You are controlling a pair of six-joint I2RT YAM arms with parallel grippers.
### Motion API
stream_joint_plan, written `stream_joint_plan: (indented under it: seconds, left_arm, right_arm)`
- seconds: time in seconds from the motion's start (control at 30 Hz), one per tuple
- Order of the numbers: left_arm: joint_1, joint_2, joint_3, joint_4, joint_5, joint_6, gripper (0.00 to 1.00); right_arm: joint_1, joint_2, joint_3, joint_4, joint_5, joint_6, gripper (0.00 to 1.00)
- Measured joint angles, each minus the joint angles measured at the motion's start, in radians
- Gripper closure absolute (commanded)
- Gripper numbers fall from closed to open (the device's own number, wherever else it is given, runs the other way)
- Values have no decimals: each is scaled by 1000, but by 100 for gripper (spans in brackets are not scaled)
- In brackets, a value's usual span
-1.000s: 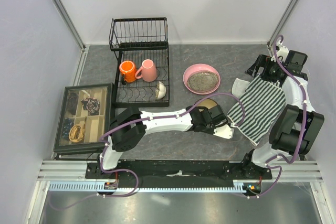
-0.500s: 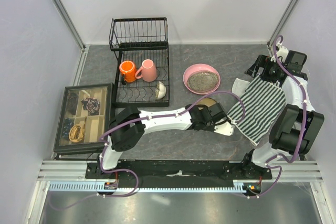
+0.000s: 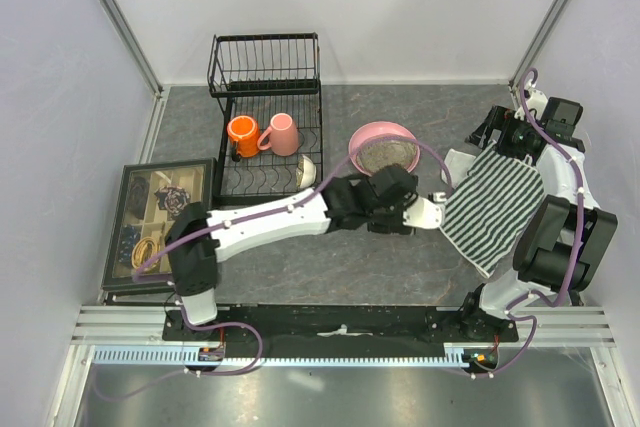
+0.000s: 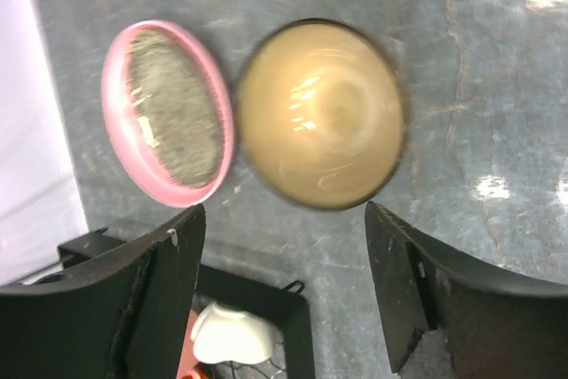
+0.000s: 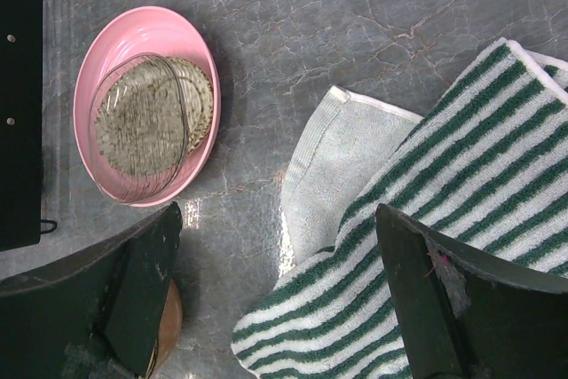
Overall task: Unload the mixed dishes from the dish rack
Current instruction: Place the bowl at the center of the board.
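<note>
Atop the dish rack's (image 3: 265,185) slotted base, seen from above, sit the orange mug (image 3: 241,131) and pink mug (image 3: 282,134), the small white bowl (image 3: 307,171) at its near right corner. The pink dish (image 3: 384,148) lies face-up on the surface (image 3: 400,267) right of the rack.

From the left wrist, the left claw (image 4: 284,290), fingers apart and empty, hangs over the tan-brown bowl (image 4: 319,113), which sits mouth up off the rack.

From the right wrist, the right claw (image 5: 280,290) gapes empty above the striped cloth (image 5: 426,219), farther from the rack.

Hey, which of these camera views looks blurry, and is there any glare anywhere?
Left wrist view: soft with motion blur, the tan-brown bowl and pink dish smeared, bright glare spots on the table. Right wrist view: sharp, the striped cloth weave crisp. Top view: evenly lit, sharp.
</note>
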Motion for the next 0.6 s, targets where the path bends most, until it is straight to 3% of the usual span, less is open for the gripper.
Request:
stream_joint_plan:
  seconds: [0.13,0.4,0.6]
  left_arm:
    - [85,-74,1,0,44,-40,16]
    - [421,-158,1,-3,177,-156,16]
    - [610,-214,-64,2,303,-259,20]
  right_arm:
    - [0,0,0,0,0,0,2]
    - [0,8,0,0,0,0,2]
    - [0,9,0,0,0,0,2]
